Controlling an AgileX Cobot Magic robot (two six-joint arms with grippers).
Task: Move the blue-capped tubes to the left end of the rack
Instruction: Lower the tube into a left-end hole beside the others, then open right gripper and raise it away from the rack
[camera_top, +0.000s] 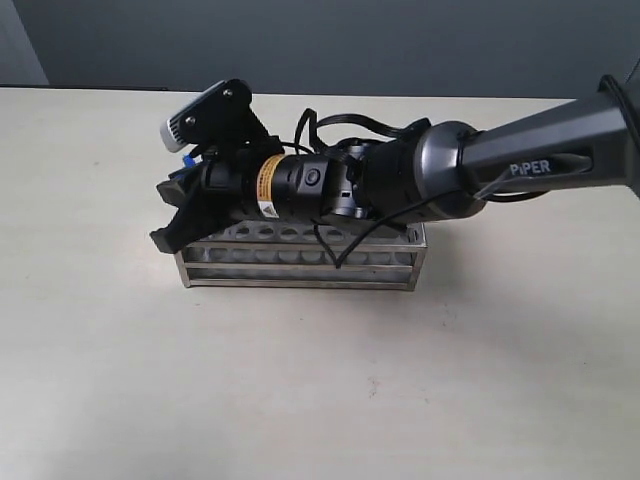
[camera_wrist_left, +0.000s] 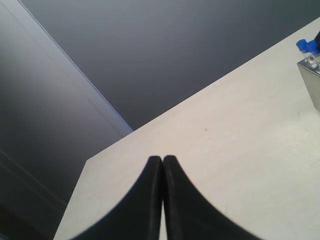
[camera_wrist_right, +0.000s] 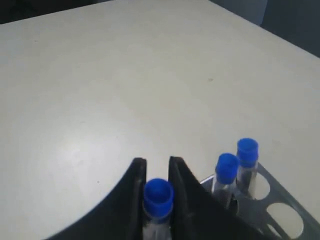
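Plainly, the right claw (camera_wrist_right: 157, 161) is pinching one blue-capped tube (camera_wrist_right: 158, 199) just under its cap, a finger tight on either side. That grip holds the tube upright so that it can go straight down into a hole. From where I stand, the right arm (camera_top: 540, 145) reaches in from three o'clock and lies along the whole rack (camera_top: 300, 268). It ends with the claw over the rack's nine o'clock end, which is where the task wants the tubes. Whether the tube's foot is already in a hole I cannot tell, because the fingers hide it.

Two more tubes (camera_wrist_right: 227, 169) stand side by side in holes at that same end, just beside the pinched one, with their caps above the top plate. They are what stands in the way, I judge. The nearer finger has little room beside them, and a sideways nudge could knock them askew. A fourth tube I cannot find, since the arm covers most of the rack's top.

The left claw (camera_wrist_left: 162, 161) hangs pressed together with nothing in it, over bare table (camera_wrist_left: 225, 145). It is well apart from the rack, off its nine o'clock side as I judge it, so the job falls to the other arm.
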